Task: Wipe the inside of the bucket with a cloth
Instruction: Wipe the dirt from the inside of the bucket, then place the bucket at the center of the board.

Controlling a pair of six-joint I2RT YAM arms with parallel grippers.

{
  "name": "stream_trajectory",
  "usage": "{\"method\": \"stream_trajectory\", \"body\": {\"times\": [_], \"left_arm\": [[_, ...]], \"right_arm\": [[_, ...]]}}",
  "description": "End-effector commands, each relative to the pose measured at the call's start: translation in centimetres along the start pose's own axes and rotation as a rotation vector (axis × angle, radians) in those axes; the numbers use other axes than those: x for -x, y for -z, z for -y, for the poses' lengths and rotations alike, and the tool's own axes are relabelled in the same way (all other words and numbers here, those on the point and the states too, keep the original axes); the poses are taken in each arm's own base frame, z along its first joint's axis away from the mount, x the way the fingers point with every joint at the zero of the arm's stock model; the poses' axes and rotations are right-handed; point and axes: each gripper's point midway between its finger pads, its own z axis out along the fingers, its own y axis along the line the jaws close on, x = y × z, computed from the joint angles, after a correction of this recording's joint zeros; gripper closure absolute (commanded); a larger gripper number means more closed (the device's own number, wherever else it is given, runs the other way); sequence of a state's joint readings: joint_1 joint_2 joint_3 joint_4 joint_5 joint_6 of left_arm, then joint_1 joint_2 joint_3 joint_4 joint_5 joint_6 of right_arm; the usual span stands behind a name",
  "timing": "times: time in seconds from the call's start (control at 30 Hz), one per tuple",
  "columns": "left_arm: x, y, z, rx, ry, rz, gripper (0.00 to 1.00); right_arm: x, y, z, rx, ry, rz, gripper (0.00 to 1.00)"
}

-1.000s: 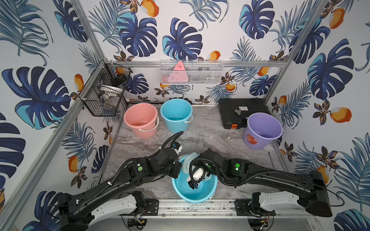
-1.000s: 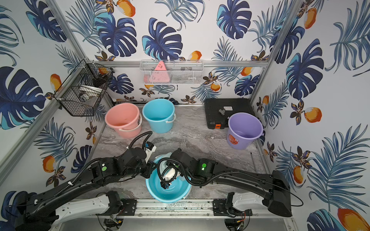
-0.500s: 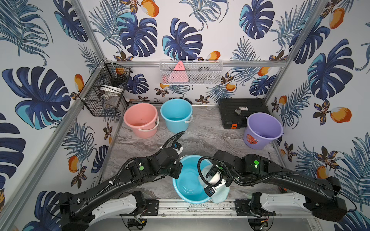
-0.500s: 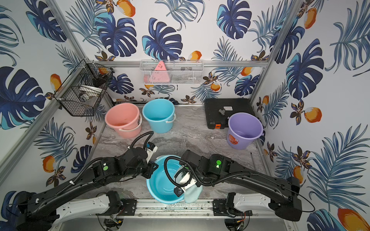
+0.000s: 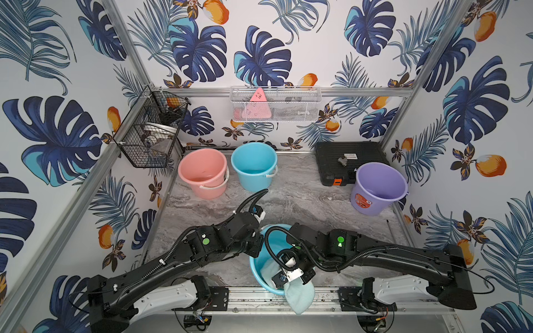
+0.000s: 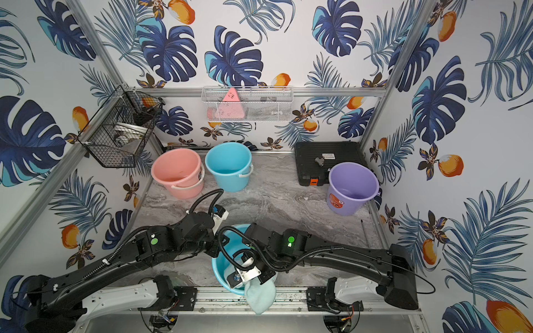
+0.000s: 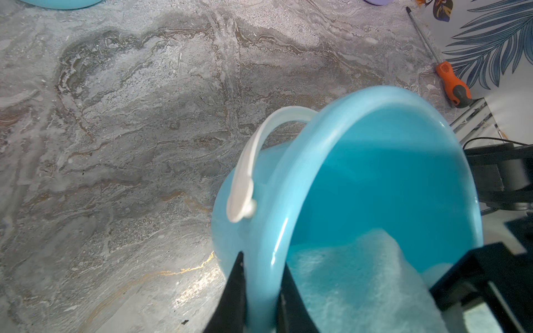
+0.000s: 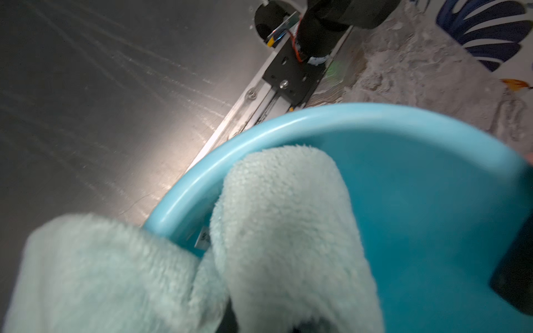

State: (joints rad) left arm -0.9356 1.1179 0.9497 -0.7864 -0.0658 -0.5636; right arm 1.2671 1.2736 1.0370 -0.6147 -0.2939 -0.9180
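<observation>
Tropical leaf-print walls (image 5: 317, 52) around a grey marbled floor (image 5: 305, 199)

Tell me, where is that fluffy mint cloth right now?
In both top views the cloth drapes over the near rim of the front blue bucket, partly inside, partly hanging over the metal rail.

Near centre: near bucket (image 5: 257, 261), cloth (image 5: 299, 297) draped over its near rim, part inside, part outside. Far left: corner bucket (image 5: 202, 173); just right of it, middle bucket (image 5: 253, 165). Far right: case (image 5: 331, 157), right bucket (image 5: 377, 188) before it. Left wall: wire basket (image 5: 144, 144). Far wall: mesh shelf (image 5: 291, 108).
</observation>
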Motion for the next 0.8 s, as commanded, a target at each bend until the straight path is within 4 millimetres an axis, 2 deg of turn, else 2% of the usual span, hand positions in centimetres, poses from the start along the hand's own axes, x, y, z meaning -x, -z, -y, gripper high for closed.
{"method": "stream_trajectory", "body": {"times": [0.0,0.1,0.23,0.47,0.63,0.77], "left_arm": [[1.9,0.3,0.8,-0.027,0.039,0.077,1.00],[2.0,0.0,0.6,-0.019,0.058,0.085,1.00],[2.6,-0.4,0.4,-0.001,0.072,0.095,1.00],[5.7,-1.6,-0.2,-0.026,0.123,0.118,1.00],[8.6,-2.8,-1.2,-0.032,0.164,0.109,1.00],[10.1,-4.2,-2.9,-0.028,0.211,0.082,1.00]], "right_arm": [[2.7,1.2,7.1,-0.345,-0.066,0.083,1.00],[2.1,3.6,9.8,-0.540,-0.101,0.063,1.00],[0.7,7.3,11.3,-0.731,-0.142,0.015,1.00],[-5.3,14.5,13.9,-1.039,-0.406,-0.140,1.00],[-8.6,19.6,15.4,-1.185,-0.657,-0.041,1.00],[-13.0,23.5,16.1,-1.323,-0.884,-0.030,1.00]]}}
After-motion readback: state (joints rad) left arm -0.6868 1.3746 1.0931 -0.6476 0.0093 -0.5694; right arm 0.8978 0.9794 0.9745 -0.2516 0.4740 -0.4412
